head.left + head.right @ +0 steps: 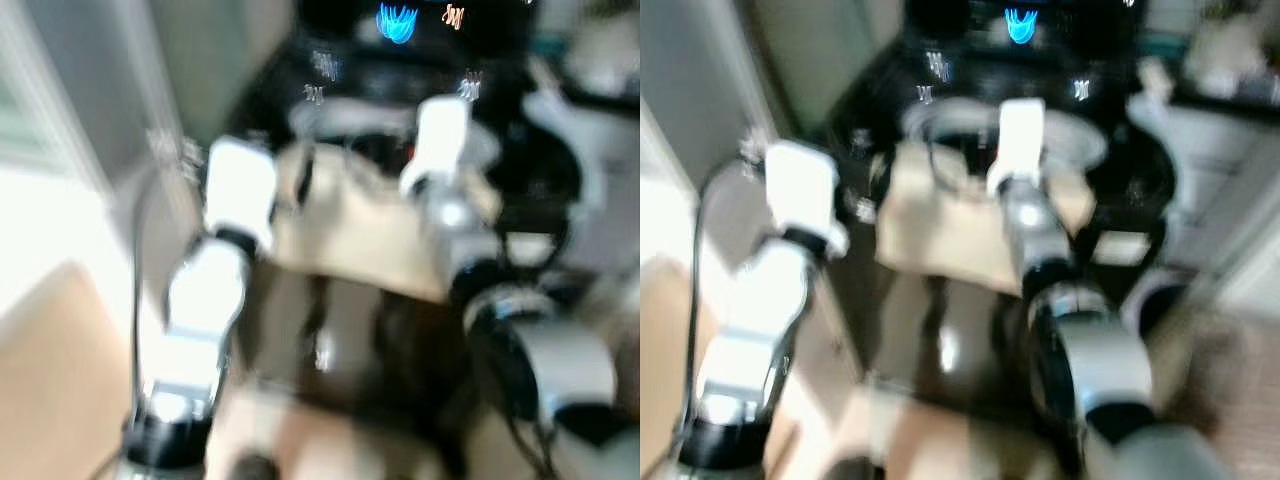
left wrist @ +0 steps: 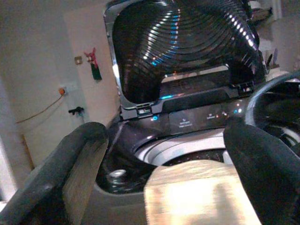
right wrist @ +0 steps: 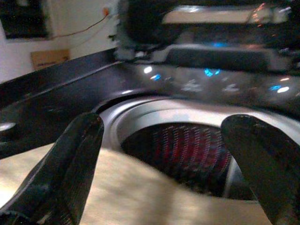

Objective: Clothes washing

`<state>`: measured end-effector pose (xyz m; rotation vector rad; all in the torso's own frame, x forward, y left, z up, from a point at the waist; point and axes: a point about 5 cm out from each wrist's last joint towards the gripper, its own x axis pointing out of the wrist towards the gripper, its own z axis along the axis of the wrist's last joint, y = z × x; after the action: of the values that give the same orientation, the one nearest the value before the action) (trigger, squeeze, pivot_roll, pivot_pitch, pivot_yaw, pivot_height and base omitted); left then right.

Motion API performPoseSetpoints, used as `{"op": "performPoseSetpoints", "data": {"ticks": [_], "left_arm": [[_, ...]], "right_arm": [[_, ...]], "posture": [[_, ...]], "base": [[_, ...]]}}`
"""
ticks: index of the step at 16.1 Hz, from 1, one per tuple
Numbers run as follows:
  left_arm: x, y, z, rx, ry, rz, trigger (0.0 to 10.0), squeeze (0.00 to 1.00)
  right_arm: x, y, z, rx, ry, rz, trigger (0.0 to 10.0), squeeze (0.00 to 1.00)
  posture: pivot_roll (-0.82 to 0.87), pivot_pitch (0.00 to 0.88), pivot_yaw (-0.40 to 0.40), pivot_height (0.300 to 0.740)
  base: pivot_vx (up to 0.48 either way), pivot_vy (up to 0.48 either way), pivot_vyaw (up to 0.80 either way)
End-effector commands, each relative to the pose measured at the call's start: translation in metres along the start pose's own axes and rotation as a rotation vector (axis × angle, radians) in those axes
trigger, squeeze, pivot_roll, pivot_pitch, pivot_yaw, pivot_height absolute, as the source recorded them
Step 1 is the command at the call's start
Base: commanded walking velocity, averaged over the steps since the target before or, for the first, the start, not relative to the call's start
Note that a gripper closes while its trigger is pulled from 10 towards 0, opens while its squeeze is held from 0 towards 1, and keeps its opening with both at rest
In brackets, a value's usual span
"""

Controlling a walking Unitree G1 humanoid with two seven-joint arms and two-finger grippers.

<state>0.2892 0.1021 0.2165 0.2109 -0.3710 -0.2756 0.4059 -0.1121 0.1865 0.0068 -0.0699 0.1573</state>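
A glossy black top-loading washing machine (image 2: 187,117) stands with its ribbed, domed lid (image 2: 183,47) raised, the round steel-rimmed drum (image 3: 187,145) open below, something red showing inside. A flat beige cloth (image 1: 370,235), stiff-looking and boxy, sits at the drum's front edge between both silver arms. The left gripper (image 2: 159,173) and right gripper (image 3: 164,159) each have their matte black fingers spread wide, the cloth lying between them.
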Motion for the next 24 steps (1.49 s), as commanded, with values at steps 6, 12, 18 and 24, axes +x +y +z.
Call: {"op": "performPoseSetpoints", "data": {"ticks": [6,12,18,24], "left_arm": [[-0.001,0.005,-0.006,0.031,0.014,0.023,10.0,0.00],[-0.001,0.001,-0.009,0.048,0.017,0.002,10.0,0.00],[-0.007,-0.002,-0.025,0.065,0.072,-0.058,10.0,0.00],[-0.014,-0.004,-0.042,0.049,0.119,-0.033,10.0,0.00]], "right_arm": [[-0.004,-0.006,-0.006,-0.045,-0.001,-0.018,10.0,0.00],[-0.010,-0.019,-0.012,-0.095,-0.010,-0.046,10.0,0.00],[-0.021,-0.045,-0.017,-0.090,-0.042,-0.175,10.0,0.00],[-0.034,-0.021,0.061,-0.407,-0.573,-0.020,10.0,0.00]], "posture": [[0.09,0.018,-0.043,0.740],[0.08,0.021,-0.037,0.740],[0.08,0.012,-0.031,0.740],[0.05,0.000,-0.015,0.740]], "base": [[0.000,0.000,0.00],[-0.147,0.000,-0.56],[0.000,0.000,-0.73],[0.000,0.000,-0.73]]}}
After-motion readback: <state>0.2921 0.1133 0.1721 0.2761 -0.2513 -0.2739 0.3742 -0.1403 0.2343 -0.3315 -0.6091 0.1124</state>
